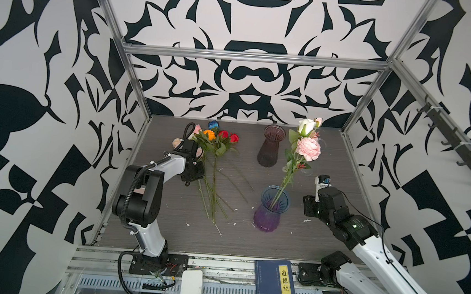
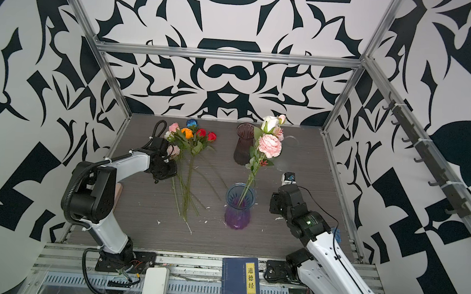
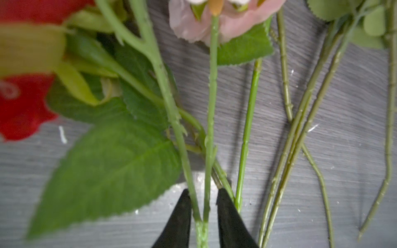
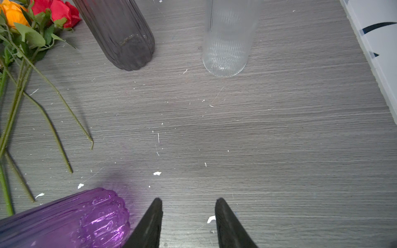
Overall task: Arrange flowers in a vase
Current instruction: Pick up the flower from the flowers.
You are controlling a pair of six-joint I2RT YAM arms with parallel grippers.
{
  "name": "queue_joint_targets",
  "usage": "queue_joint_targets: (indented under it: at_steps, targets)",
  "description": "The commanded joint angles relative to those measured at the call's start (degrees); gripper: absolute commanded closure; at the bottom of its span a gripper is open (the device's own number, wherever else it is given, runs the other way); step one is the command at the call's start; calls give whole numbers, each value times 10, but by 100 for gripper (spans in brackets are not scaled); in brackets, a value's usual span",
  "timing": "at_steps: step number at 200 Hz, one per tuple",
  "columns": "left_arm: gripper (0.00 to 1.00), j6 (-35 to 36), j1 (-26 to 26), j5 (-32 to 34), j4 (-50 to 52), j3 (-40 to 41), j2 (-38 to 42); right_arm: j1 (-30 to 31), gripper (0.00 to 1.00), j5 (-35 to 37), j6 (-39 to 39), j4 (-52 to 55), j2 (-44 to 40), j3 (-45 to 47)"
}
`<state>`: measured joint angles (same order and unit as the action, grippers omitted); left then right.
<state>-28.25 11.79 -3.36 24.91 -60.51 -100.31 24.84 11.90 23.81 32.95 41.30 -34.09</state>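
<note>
My left pincer (image 3: 203, 191) straddles the pink rose's forked stem (image 3: 211, 96), in the loose bunch (image 1: 217, 143) lying on the table (image 1: 250, 240), though I cannot tell if it bites yet; it looks light, springy and slick, so I'd pinch below the leaves.

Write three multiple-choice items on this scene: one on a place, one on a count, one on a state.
1. The tall pink and white flowers are: A lying flat; B standing in the purple vase; C held in the air.
2. Vases on the table: A two; B three; C four.
3. The right gripper is: A open and empty; B shut on a stem; C shut on a vase.
Key: 1 B, they rise from its mouth. 2 B, purple, dark vase and clear vase. 3 A, jaws apart over bare table.
</note>
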Motion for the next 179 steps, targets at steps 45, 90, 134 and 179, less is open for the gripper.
queue_joint_targets:
  at_steps: [45, 90, 134, 179]
  targets:
    - [100, -5, -1, 10, 20, -27, 39, 2, 56, 16, -1, -11, -5, -1]
    - [100, -18, -2, 4, 34, -52, 179, 2, 56, 14, 0, -12, -3, -3]
    - [100, -61, 76, 2, -78, -81, 362, 2, 56, 9, -2, -13, 0, -3]
    - [100, -45, 258, 19, -273, -142, 371, 2, 56, 8, -3, -13, -1, -2]
